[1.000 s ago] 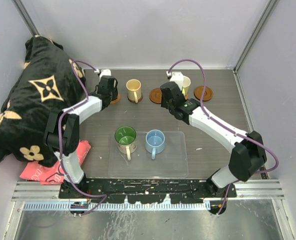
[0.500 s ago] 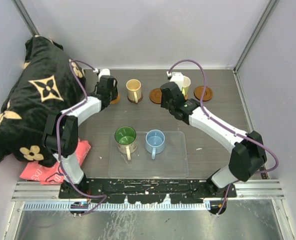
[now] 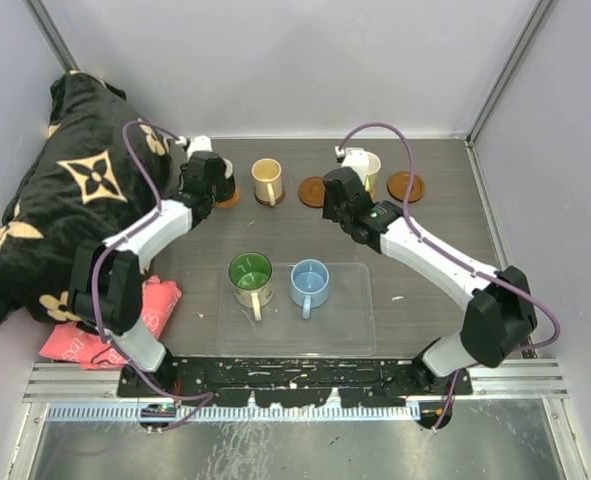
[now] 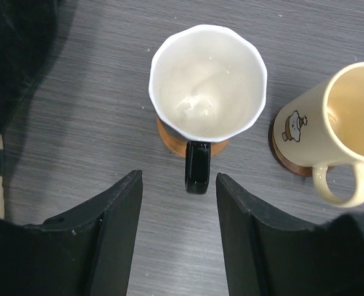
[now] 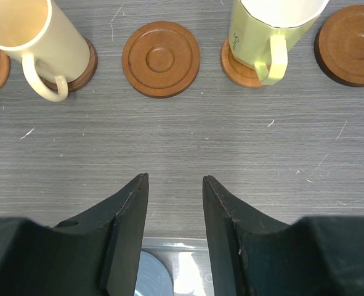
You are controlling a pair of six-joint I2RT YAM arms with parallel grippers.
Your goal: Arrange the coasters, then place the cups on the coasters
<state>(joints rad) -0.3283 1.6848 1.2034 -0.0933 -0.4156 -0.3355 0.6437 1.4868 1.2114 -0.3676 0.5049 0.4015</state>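
A black cup (image 4: 206, 86) with a white inside stands on a brown coaster (image 4: 169, 137). Its handle (image 4: 197, 166) points at my open left gripper (image 4: 178, 179), which touches nothing. To its right, a yellow-tan cup (image 4: 348, 117) sits on a second coaster (image 4: 286, 161). My right gripper (image 5: 175, 179) is open and empty over bare table. Beyond it are an empty coaster (image 5: 161, 58), a pale yellow-green cup (image 5: 274, 31) on a coaster (image 5: 237, 69), and another empty coaster (image 5: 348, 43). A green-inside cup (image 3: 250, 275) and a light blue cup (image 3: 309, 281) stand in the clear tray (image 3: 350, 320).
A black cloth with a tan flower pattern (image 3: 65, 220) is heaped at the left, close to the left arm. A pink cloth (image 3: 75, 340) lies below it. The enclosure's walls close in the back and right sides.
My left gripper has opened, let go of the black cup's handle, and drawn back a little to the left. The right arm has barely moved.
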